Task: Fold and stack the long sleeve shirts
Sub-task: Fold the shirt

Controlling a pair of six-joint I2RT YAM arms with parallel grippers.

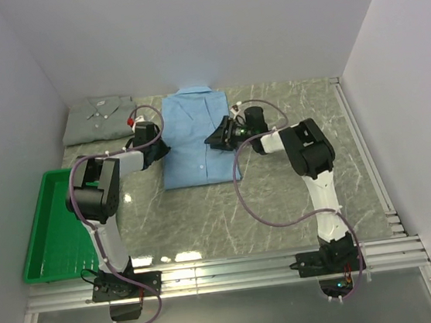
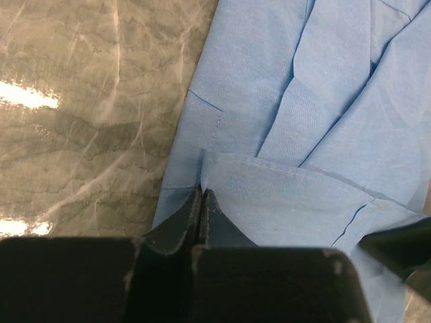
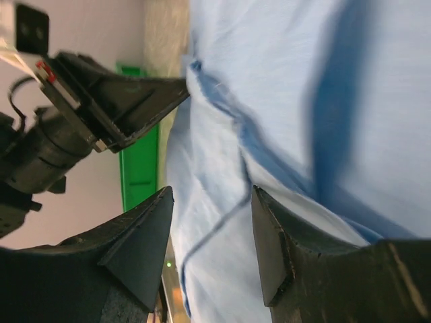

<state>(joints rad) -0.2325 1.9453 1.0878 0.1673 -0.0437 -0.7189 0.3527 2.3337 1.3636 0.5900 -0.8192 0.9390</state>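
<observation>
Green tray sat at worktop L edge, grey-green shirt folded at far-L corner, neither in the way; blue shirt lay flat mid-worktop betw. both arms; L claw clamped on its L edge; R claw jaws apart over its R side, gripping nothing.

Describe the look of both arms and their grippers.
Both the left arm and right arm have black joint housings on white links, with a greyish-purple cable looping along each. The left gripper and right gripper carry black, wedge-shaped fingers that taper to points. A small red-and-white tag sits by the left wrist.
</observation>
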